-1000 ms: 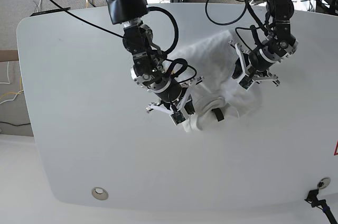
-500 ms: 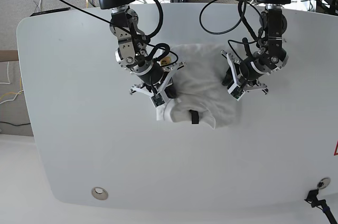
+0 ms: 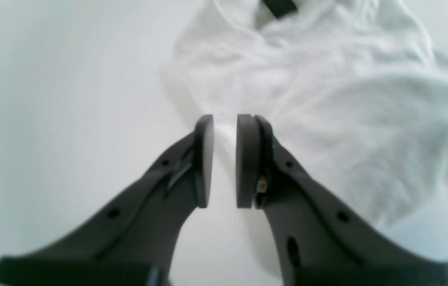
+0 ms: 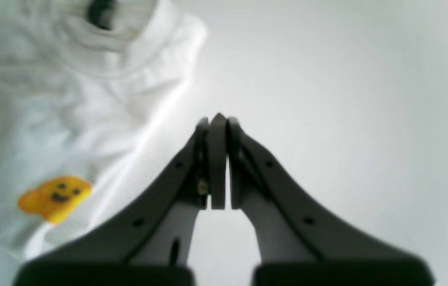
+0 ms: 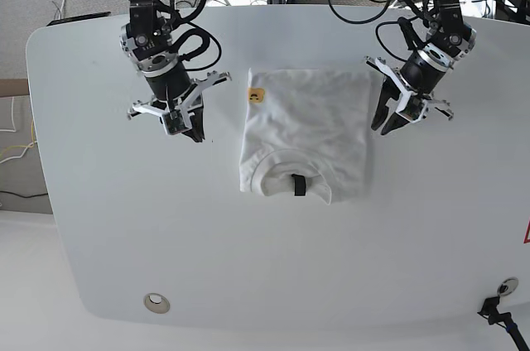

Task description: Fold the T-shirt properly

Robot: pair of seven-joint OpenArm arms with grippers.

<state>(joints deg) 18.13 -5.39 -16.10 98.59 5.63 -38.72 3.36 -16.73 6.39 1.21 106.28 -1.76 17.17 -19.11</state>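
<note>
Now T-shirt [image 5: 302, 132] lies folded mid-table [image 5: 124, 227], both grippers clear.

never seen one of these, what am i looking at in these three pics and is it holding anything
This is a robot with two arms at a white table. One picture looks down from above; the other two come from small cameras on each wrist, looking along the dark fingers. A folded white T-shirt lies between the arms, collar toward the viewer, with a black neck tag and a small yellow printed face. The left gripper is slightly apart, beside the shirt's edge. The right gripper is shut over bare table. Neither holds anything.
</note>
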